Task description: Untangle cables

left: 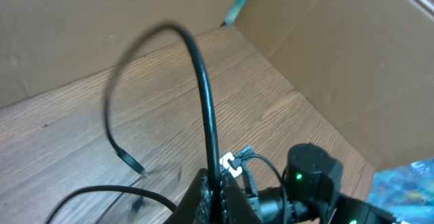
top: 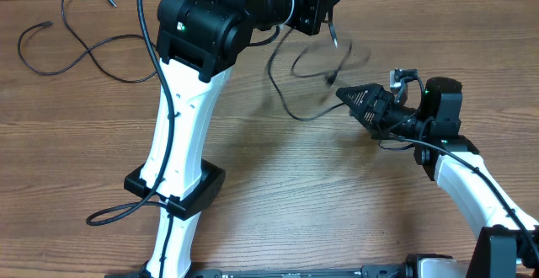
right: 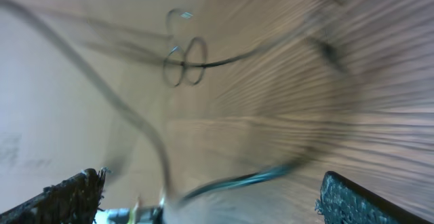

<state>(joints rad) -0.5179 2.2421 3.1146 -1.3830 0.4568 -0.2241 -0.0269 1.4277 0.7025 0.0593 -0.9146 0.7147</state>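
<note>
Cable (left: pixel 206 95) pinched in closed left fingers (left: pixel 195 200), looping above wooden surface (top: pixel 278 194), right fingers (right: pixel 71 197) spread wide apart, 1 other cable (top: pixel 88 55) lying at far left

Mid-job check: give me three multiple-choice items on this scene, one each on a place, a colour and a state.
1. Where in the overhead view is the loose thin black cable? A top-left B bottom-right C right edge
2. Colour of the thin flexible cord in the left hand? A white B black C red
3. The right hand is: A open B shut on a cable C shut empty
A, it lies there on the brown wooden table; B, it reads black; A, its fingers stand wide apart.
</note>
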